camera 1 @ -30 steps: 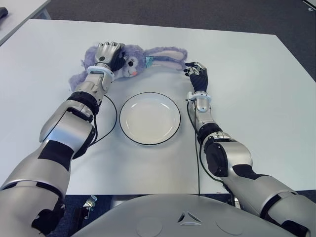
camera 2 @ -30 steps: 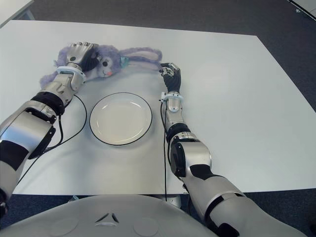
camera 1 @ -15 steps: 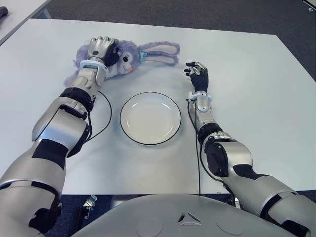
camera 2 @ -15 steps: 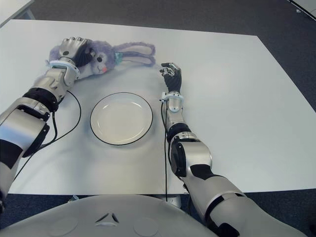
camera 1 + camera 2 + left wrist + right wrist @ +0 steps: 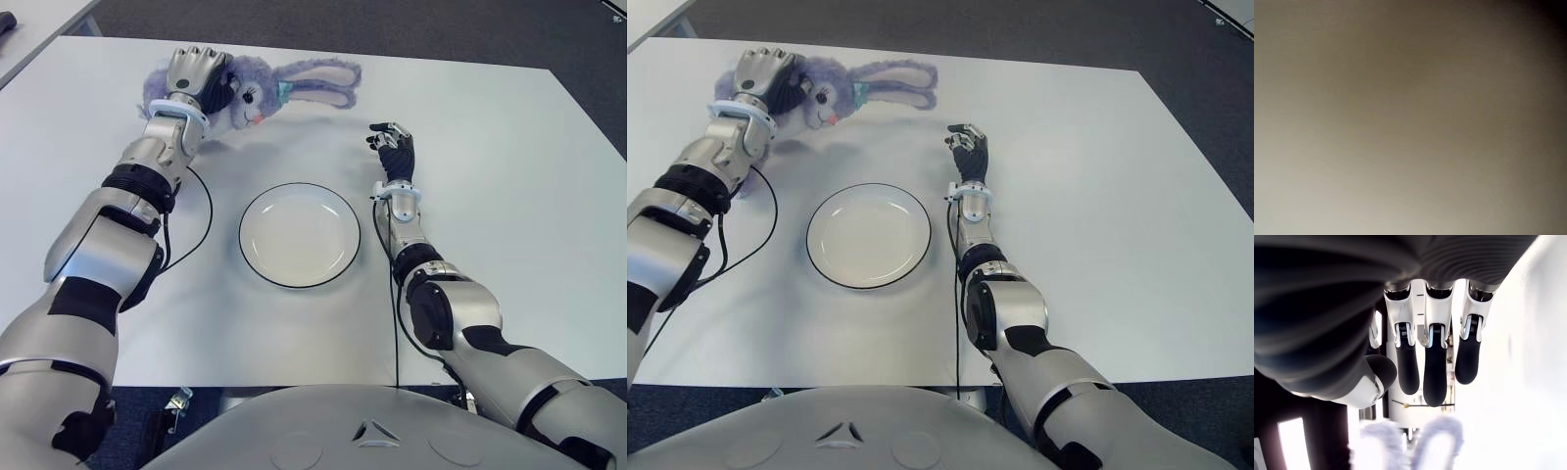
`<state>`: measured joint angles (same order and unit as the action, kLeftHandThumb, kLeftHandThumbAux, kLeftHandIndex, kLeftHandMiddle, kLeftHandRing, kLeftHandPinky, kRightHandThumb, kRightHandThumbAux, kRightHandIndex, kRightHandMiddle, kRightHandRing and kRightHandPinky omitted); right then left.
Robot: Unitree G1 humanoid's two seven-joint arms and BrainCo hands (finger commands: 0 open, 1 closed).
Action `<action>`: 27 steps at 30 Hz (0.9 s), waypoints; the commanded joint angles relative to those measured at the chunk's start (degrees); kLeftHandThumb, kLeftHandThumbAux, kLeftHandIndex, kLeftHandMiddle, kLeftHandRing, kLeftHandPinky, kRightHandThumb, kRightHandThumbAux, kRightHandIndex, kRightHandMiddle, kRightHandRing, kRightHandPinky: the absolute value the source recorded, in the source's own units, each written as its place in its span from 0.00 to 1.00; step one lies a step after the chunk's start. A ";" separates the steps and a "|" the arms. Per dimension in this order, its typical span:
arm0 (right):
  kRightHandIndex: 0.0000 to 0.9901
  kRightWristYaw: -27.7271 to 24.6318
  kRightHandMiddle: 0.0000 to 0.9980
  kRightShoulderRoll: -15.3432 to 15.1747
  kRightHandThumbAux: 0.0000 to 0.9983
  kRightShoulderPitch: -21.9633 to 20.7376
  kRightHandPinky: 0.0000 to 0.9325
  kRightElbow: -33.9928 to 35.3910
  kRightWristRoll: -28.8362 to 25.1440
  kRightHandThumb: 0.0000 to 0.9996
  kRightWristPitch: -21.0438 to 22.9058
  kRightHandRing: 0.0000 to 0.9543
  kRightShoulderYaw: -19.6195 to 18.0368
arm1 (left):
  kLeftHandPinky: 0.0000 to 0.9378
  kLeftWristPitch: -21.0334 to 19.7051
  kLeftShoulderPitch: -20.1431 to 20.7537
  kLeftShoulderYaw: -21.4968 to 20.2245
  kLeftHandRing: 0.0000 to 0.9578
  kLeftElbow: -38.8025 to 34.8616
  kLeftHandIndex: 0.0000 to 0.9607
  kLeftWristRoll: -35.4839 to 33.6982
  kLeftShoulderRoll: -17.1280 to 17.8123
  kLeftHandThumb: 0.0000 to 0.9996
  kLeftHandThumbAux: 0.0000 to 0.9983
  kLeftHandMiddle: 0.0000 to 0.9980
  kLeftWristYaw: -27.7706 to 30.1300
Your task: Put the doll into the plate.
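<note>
The doll (image 5: 263,86) is a plush rabbit of fuzzy lilac fabric, with a paler face, a small pink mouth patch, dark eyes and a teal tag at the base of two long ears. The ears are lined in cream and stretch out flat toward 3 o'clock from the head. The body is bunched under the left hand (image 5: 193,72), which is seen closed over the back of the doll's head and neck, fingers curled into the fur; the left wrist view gives only a blank grey field, so the grip is read from the eye views alone.

The doll is found at about 11 o'clock from the plate (image 5: 300,234), well apart from it, near the far edge of the white table (image 5: 509,176). The plate is round, shallow and glossy cream-white with a thin dark rim, and nothing lies in it. A thin black cable (image 5: 196,235) curves across the matte tabletop at the plate's 9 o'clock side.

The right hand (image 5: 394,149) is seen at roughly 1 o'clock from the plate, its dark-tipped fingers (image 5: 1435,377) loosely extended and holding nothing.

Compared with one second ago, the doll and the left hand are raised higher above the table, and the ears are carried away from the right hand's fingertips.
</note>
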<state>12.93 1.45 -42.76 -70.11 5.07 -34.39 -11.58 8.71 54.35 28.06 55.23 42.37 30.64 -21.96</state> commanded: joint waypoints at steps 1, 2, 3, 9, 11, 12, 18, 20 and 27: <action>0.42 0.07 0.35 1.36 0.73 12.90 0.37 -7.08 0.48 0.72 3.36 0.42 0.26 | 0.82 -1.41 -3.46 -0.01 0.85 -7.54 0.46 1.26 2.14 0.74 0.70 0.82 4.68; 0.42 0.00 0.35 1.36 0.73 12.91 0.37 -7.08 0.44 0.72 3.36 0.42 0.25 | 0.82 -1.63 -3.72 -0.12 0.85 -8.33 0.46 1.29 2.34 0.74 0.70 0.82 5.07; 0.42 -0.06 0.35 1.37 0.73 12.90 0.37 -7.08 0.41 0.72 3.37 0.42 0.23 | 0.82 -1.76 -3.96 -0.24 0.85 -9.06 0.46 1.32 2.56 0.74 0.70 0.82 5.42; 0.42 -0.09 0.35 1.32 0.73 12.86 0.37 -7.12 0.43 0.72 3.45 0.41 0.25 | 0.83 -2.29 -5.54 -1.12 0.85 -14.64 0.46 1.50 4.70 0.74 0.70 0.82 8.01; 0.42 -0.09 0.35 1.30 0.73 12.85 0.37 -7.12 0.46 0.72 3.47 0.40 0.28 | 0.82 -3.07 -6.06 -1.50 0.85 -16.80 0.46 1.53 5.27 0.74 0.70 0.82 9.23; 0.42 -0.11 0.35 1.27 0.73 12.86 0.37 -7.13 0.52 0.72 3.49 0.40 0.33 | 0.82 -4.07 -6.59 -1.89 0.85 -19.20 0.46 1.61 5.71 0.74 0.70 0.82 10.50; 0.42 -0.12 0.35 1.21 0.73 12.83 0.39 -7.16 0.61 0.72 3.68 0.41 0.45 | 0.85 -7.36 -9.01 -3.46 0.84 -28.44 0.46 2.09 6.74 0.74 0.70 0.81 14.68; 0.42 -0.14 0.36 1.21 0.73 12.81 0.39 -7.17 0.61 0.72 3.78 0.41 0.46 | 0.87 -7.53 -9.50 -3.81 0.85 -29.71 0.46 2.20 6.82 0.74 0.70 0.81 15.05; 0.42 -0.41 0.36 1.24 0.73 12.69 0.38 -7.20 0.46 0.72 4.10 0.44 0.36 | 0.88 -8.59 -10.92 -4.82 0.85 -34.70 0.46 2.67 6.94 0.75 0.70 0.82 17.15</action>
<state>12.86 1.27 -42.82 -70.14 5.09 -34.31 -11.47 1.51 45.97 24.36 25.27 43.98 36.96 -8.29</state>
